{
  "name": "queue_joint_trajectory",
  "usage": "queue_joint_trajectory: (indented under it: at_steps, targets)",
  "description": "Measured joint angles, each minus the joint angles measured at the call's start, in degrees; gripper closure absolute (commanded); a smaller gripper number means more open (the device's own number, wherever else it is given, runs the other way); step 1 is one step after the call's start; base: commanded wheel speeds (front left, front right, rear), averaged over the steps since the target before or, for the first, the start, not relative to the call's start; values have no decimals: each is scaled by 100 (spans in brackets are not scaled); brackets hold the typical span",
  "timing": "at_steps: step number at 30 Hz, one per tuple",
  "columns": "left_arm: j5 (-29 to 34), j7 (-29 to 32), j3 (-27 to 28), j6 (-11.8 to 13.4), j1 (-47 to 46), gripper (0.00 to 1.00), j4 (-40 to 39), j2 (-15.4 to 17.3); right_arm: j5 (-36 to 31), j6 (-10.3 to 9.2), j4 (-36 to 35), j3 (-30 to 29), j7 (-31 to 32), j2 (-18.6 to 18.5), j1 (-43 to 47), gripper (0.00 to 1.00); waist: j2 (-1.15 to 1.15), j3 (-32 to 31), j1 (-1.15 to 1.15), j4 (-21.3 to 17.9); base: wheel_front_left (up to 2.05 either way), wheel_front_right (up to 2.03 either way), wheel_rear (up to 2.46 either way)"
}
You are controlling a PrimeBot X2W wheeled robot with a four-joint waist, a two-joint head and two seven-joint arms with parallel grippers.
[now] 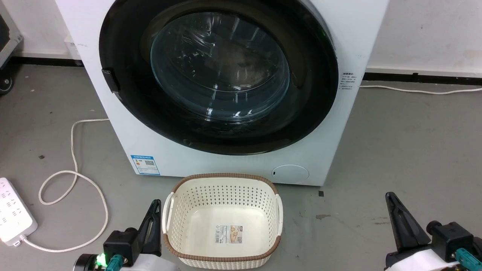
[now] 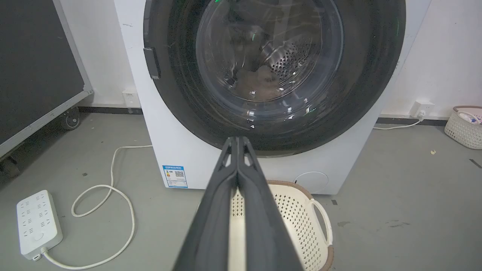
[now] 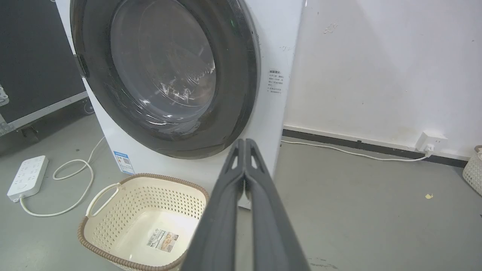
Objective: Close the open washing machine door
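Since the washing machine door (image 1: 220, 71) lies flush on the front of the washing machine (image 1: 241, 167) in the head view, I judge the closing step done. The left jaws and right jaws rest near, either side of the basket (image 1: 226, 175), well apart from the door.

Left wrist view: jaws pressed together; no gap at the latch edge.

Right wrist view: jaws pressed together; door rim against the cabinet.

Next: confirm the latch, perhaps with a light press at the left rim.

Head view high, tilted down at washing machine (image 1: 211, 164); wrist views lower, facing same front.
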Motion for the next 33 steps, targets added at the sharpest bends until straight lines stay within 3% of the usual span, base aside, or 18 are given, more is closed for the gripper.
queue_joint_trajectory:
  at_steps: [33]
  targets:
    - [240,446,152,46,-82,100,-215,-7,-59,0,-81,154,455,66,-89,100,0,7,0,51,0,0,0]
